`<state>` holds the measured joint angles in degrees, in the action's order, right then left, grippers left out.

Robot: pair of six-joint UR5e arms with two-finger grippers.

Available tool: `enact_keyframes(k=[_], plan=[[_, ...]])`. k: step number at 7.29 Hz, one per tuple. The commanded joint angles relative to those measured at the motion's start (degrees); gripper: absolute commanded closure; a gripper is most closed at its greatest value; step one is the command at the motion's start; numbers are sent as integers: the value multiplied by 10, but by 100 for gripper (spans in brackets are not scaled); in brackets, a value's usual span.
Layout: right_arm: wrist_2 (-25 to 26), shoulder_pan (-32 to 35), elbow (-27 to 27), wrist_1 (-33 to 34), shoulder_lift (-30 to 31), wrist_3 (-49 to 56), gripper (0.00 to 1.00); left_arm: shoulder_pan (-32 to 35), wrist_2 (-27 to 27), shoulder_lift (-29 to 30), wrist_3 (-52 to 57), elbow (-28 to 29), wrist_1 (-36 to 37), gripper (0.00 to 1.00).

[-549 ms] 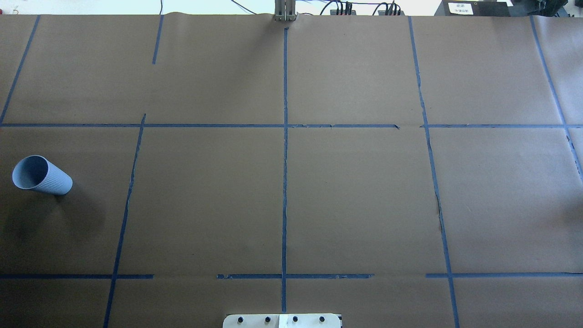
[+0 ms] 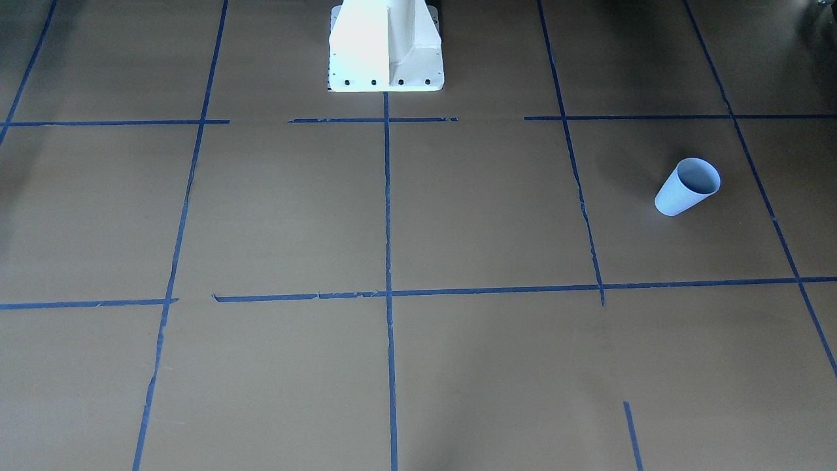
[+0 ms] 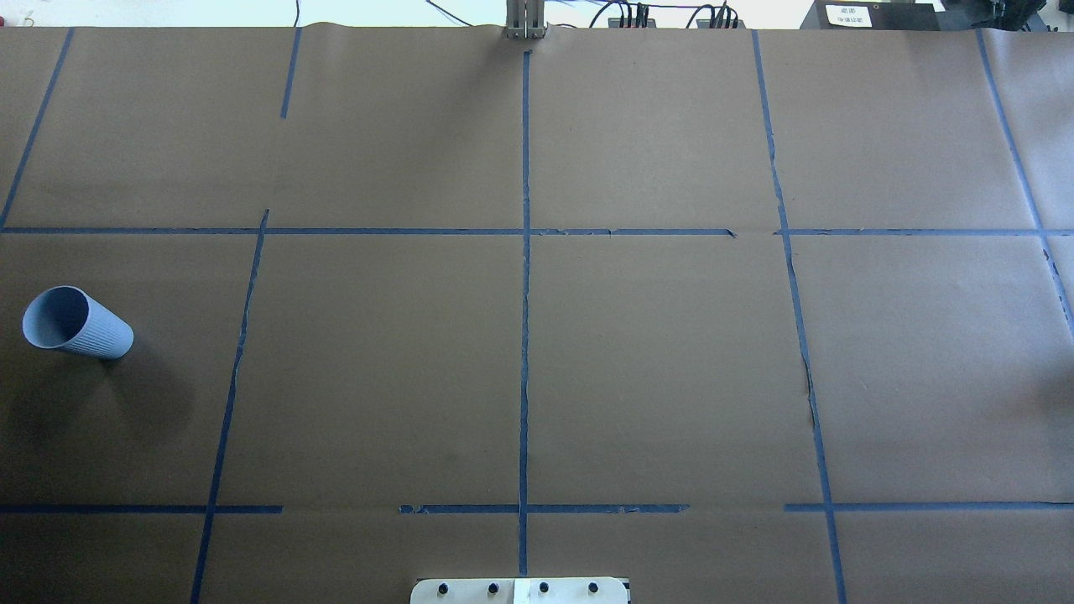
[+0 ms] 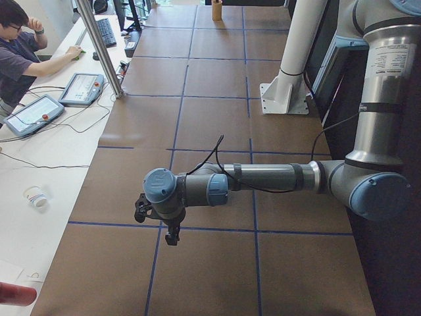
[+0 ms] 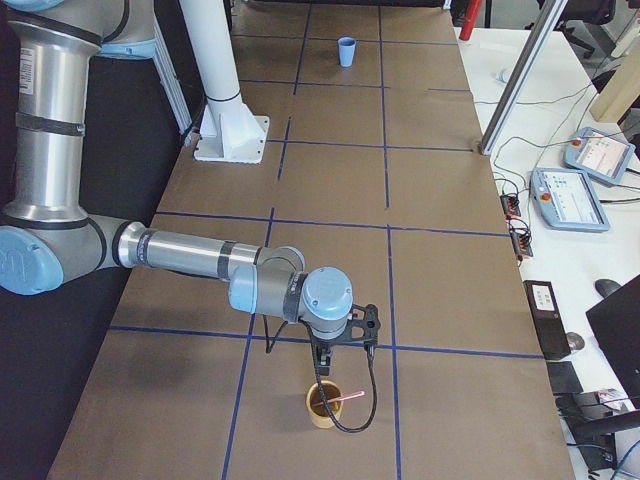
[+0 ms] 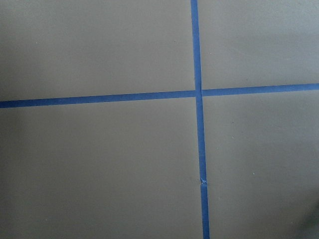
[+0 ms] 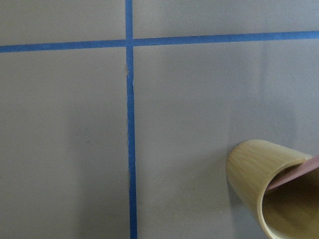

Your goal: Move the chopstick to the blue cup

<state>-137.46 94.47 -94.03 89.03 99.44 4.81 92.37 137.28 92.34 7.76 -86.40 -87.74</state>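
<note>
The blue cup (image 3: 75,323) stands upright at the table's left end, also seen in the front view (image 2: 686,186) and far off in the right side view (image 5: 346,50). A pinkish chopstick (image 5: 346,399) leans in a bamboo cup (image 5: 323,405) at the right end; the right wrist view shows its tip (image 7: 295,174) over the bamboo rim (image 7: 249,172). My right gripper (image 5: 321,374) hangs just above that cup; it is open. My left gripper (image 4: 172,236) hovers over the paper, open. The blue cup does not show in the left side view.
The white robot pedestal (image 2: 386,59) stands at the table's middle edge. Blue tape lines (image 3: 524,294) grid the brown paper. A person (image 4: 20,59) sits at a side bench with tablets (image 4: 33,113) and a paper cup (image 4: 36,196). A metal post (image 5: 520,75) stands beside the table.
</note>
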Motion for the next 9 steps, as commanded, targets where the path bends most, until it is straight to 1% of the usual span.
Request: enact_keyframes(k=[1, 6, 7, 8, 9], plan=[[0, 0, -2, -1, -1, -1, 1, 0, 0, -1, 2, 0, -1, 0], [-1, 0, -4, -2, -2, -2, 1, 0, 1, -1, 1, -5, -3, 0], [-1, 0, -4, -1, -2, -2, 1, 0, 0, -1, 1, -17, -3, 0], [-1, 0, -6, -1, -2, -2, 1, 0, -2, -2, -2, -51, -2, 0], [-2, 0, -11, -1, -1, -2, 1, -3, 0, -30, -44, -104, -2, 0]])
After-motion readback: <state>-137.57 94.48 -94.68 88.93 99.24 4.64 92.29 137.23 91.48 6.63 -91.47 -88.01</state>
